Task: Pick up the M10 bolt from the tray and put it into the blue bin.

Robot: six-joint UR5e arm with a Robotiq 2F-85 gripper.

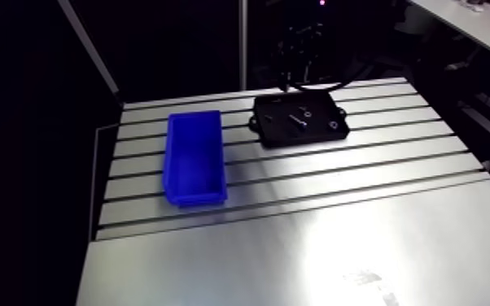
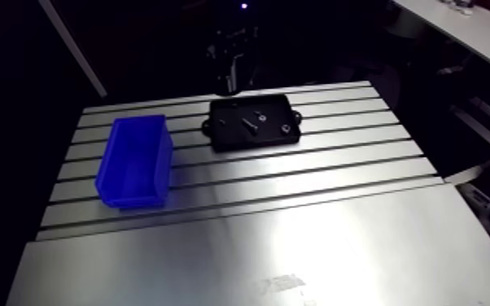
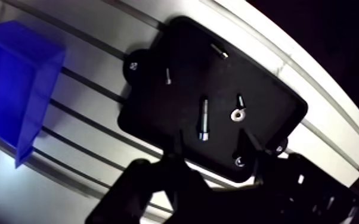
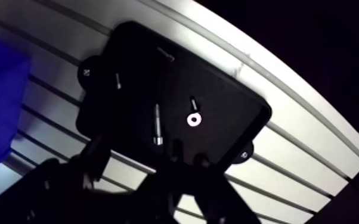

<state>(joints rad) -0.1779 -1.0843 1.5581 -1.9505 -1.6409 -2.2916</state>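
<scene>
Held the hand (image 3: 212, 152) open and empty above the black tray (image 1: 317, 137), upper centre in the arm view, with the M10 bolt (image 3: 203, 119) lying mid-tray just ahead; judged best to drop straight and straddle its shank crosswise, clear of the nearby washer (image 3: 237, 115).

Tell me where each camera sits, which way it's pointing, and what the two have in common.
Wrist view: sits on the wrist, faces down past the open hand onto the black flat tray holding silver bolts; blue plastic bin beside.
Arm view: rides the upper link, faces down across the slotted aluminium table toward tray and bin; the hand shows dark beyond the tray.
Shared: tray, bin, table.
</scene>
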